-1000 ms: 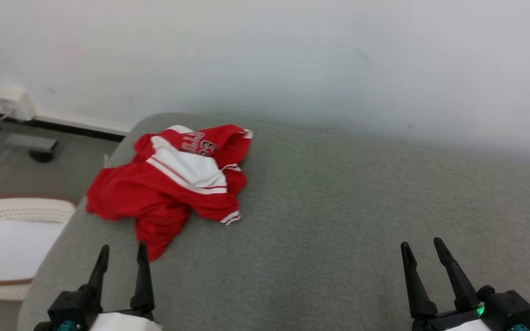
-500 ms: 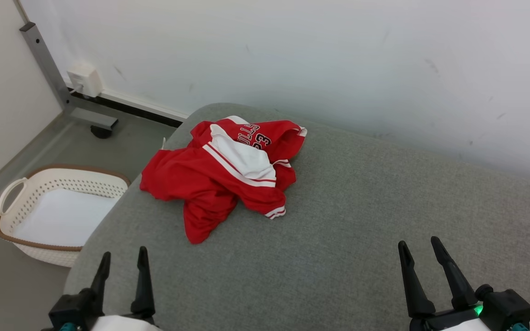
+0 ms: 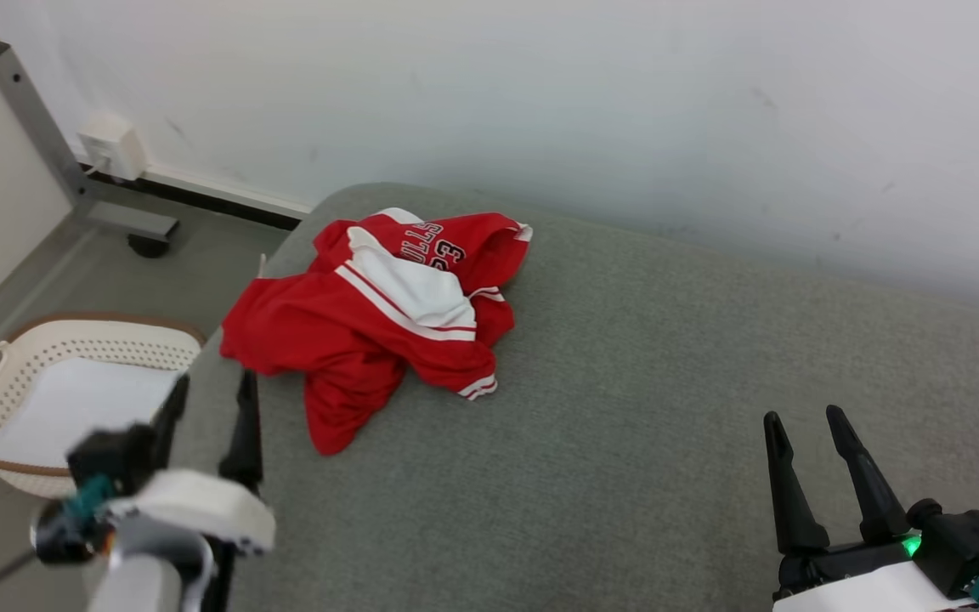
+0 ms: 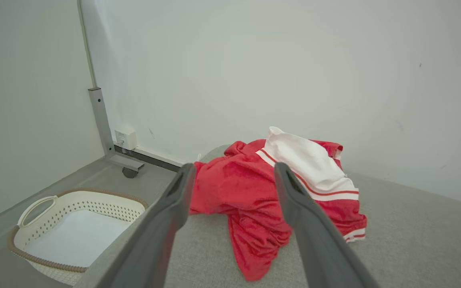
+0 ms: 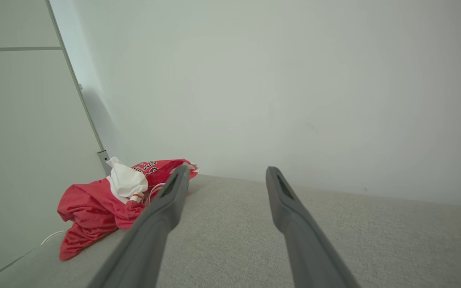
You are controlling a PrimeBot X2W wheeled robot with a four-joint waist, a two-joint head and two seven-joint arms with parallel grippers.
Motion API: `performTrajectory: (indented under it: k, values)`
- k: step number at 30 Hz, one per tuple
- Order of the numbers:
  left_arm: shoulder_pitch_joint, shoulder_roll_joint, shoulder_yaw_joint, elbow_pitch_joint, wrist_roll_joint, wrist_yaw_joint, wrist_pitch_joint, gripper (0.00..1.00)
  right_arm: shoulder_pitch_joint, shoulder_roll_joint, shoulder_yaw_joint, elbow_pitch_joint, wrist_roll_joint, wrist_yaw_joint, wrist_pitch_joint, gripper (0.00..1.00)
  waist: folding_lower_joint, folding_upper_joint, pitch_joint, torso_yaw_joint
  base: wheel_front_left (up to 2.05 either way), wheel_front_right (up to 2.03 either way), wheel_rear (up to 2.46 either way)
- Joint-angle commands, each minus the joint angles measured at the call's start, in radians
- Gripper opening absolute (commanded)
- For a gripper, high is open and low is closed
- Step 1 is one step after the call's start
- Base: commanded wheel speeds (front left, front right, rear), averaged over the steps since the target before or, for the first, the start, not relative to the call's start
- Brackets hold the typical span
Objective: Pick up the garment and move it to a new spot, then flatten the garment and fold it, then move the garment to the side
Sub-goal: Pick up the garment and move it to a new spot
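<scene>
A crumpled red and white garment [image 3: 379, 319] with black lettering lies near the far left corner of the grey cushioned surface [image 3: 668, 382]. My left gripper [image 3: 211, 387] is open, raised at the surface's left edge, just short of the garment's near left side. Through the left wrist view the garment [image 4: 270, 200] sits straight beyond the spread fingers [image 4: 174, 204]. My right gripper [image 3: 804, 421] hangs open over the near right of the surface, far from the garment [image 5: 106, 204], nothing between its fingers.
A white perforated basket [image 3: 22, 395] with a brown rim stands on the floor left of the surface; its rim [image 4: 78, 194] appears in the left wrist view too. A grey metal post [image 3: 31, 119] and a wall socket box [image 3: 111, 144] stand at the back left against the white wall.
The head camera has shifted, moving the whole scene. My left gripper has risen and moved forward toward the garment's left edge. The garment lies as before; the right gripper has moved slightly too.
</scene>
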Motion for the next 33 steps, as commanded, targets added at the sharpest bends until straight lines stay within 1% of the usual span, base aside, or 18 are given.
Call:
performTrajectory:
  k: [1,3,5,6,7,8,10,12,14,16,21,26,29,33]
  values:
    - [-0.059,0.026,0.007,0.006,-0.009,-0.004,0.029,1.00,-0.016,-0.008,-0.002,-0.003,-0.009,-0.002,0.001,1.00,0.0000,0.0000,0.016,-0.027,0.00,0.00,0.00]
    - [-0.106,0.052,0.010,0.011,-0.010,-0.010,0.074,1.00,-0.024,-0.009,0.001,-0.006,-0.012,-0.002,0.001,1.00,0.0000,0.0000,0.030,-0.052,0.00,0.00,0.00]
    - [-0.150,0.071,0.018,0.027,-0.025,-0.010,0.146,1.00,-0.032,-0.010,0.000,-0.009,-0.010,-0.002,0.001,1.00,0.0000,0.0000,0.046,-0.078,0.00,0.00,0.00]
    - [-0.150,0.071,0.018,0.027,-0.025,-0.010,0.146,1.00,-0.032,-0.010,0.000,-0.009,-0.010,-0.002,0.001,1.00,0.0000,0.0000,0.046,-0.078,0.00,0.00,0.00]
    - [-0.197,0.099,0.029,0.049,-0.042,-0.009,0.218,1.00,-0.041,-0.010,0.003,-0.011,-0.009,-0.002,0.001,1.00,0.0000,0.0000,0.060,-0.104,0.00,0.00,0.00]
    - [-0.197,0.099,0.029,0.049,-0.042,-0.009,0.218,1.00,-0.041,-0.010,0.003,-0.011,-0.009,-0.002,0.001,1.00,0.0000,0.0000,0.060,-0.104,0.00,0.00,0.00]
    - [-0.234,0.123,0.039,0.086,-0.049,-0.010,0.284,1.00,-0.049,-0.011,0.009,-0.011,-0.010,-0.002,0.001,1.00,0.0000,0.0000,0.073,-0.133,0.00,0.00,0.00]
    - [-0.271,0.154,0.044,0.129,-0.043,-0.008,0.327,1.00,-0.060,-0.016,0.006,-0.013,-0.009,-0.002,0.001,1.00,0.0000,0.0000,0.086,-0.161,0.00,0.00,0.00]
    - [-0.301,0.170,0.050,0.186,-0.054,-0.008,0.361,1.00,-0.067,-0.019,0.002,-0.013,-0.009,-0.002,0.001,1.00,0.0000,0.0000,0.096,-0.191,0.00,0.00,0.00]
    - [-0.331,0.201,0.066,0.248,-0.063,-0.003,0.380,1.00,-0.078,-0.023,0.003,-0.015,-0.008,-0.002,0.001,1.00,0.0000,0.0000,0.108,-0.225,0.00,0.00,0.00]
    - [-0.377,0.256,0.099,0.409,-0.090,-0.006,0.394,1.00,-0.094,-0.029,0.002,-0.016,-0.004,-0.002,0.001,1.00,0.0000,0.0000,0.138,-0.307,0.00,0.00,0.00]
    - [-0.393,0.285,0.085,0.533,-0.099,-0.028,0.444,1.00,-0.098,-0.028,-0.005,-0.019,0.000,-0.002,0.001,1.00,0.0000,0.0000,0.163,-0.359,0.00,0.00,0.00]
    - [-0.392,0.273,0.070,0.596,-0.111,-0.043,0.494,1.00,-0.103,-0.027,-0.003,-0.021,0.001,-0.002,0.001,1.00,0.0000,0.0000,0.175,-0.375,0.00,0.00,0.00]
    - [-0.396,0.271,0.063,0.652,-0.125,-0.054,0.501,1.00,-0.109,-0.025,0.003,-0.025,0.002,-0.002,0.001,1.00,0.0000,0.0000,0.192,-0.389,0.00,0.00,0.00]
